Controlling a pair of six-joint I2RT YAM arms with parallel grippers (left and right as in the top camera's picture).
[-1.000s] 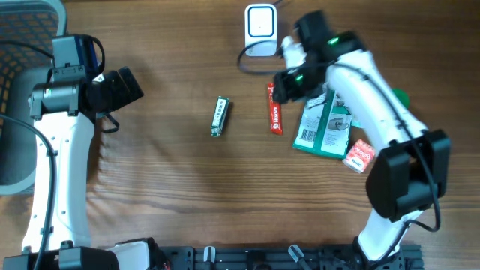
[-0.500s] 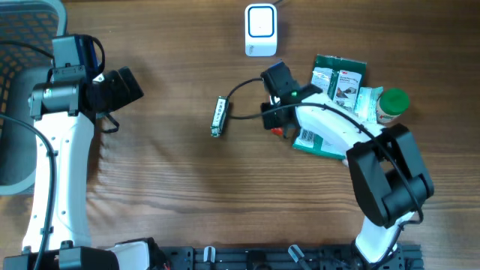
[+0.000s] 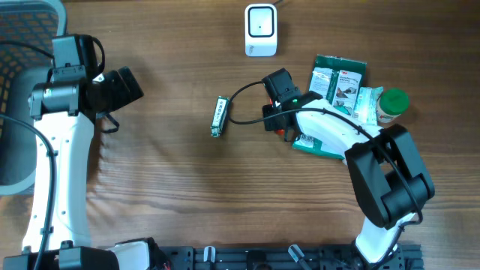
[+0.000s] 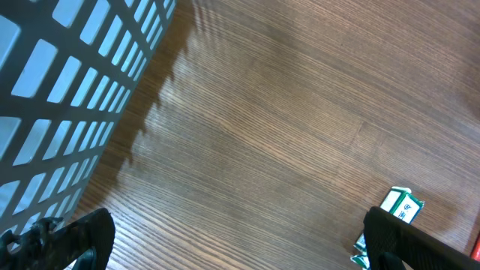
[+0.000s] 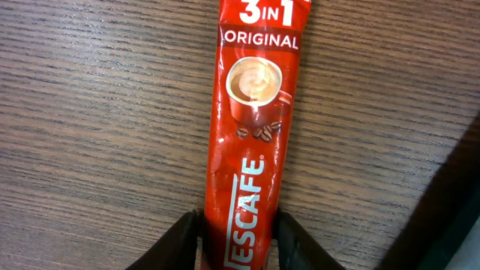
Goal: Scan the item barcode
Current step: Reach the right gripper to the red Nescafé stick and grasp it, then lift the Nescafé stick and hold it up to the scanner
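The item is a red Nescafe 3-in-1 coffee sachet lying flat on the wooden table. From overhead only its lower tip and a sliver of its upper part show beside the arm. My right gripper is low over the sachet's near end, one black finger pressed against each long side, still closing on it. In the overhead view the right gripper sits just right of centre. The white barcode scanner stands at the back, apart from the sachet. My left gripper hangs open at the far left, with bare wood between its fingers.
A green gum pack lies left of the sachet and also shows in the left wrist view. Green packets, a green-lidded jar and a flat green package crowd the right. A grey mesh basket stands far left.
My right arm has swung away from the scanner and come down over the sachet, and its jaws have narrowed onto the sachet's sides. The left arm has not moved.
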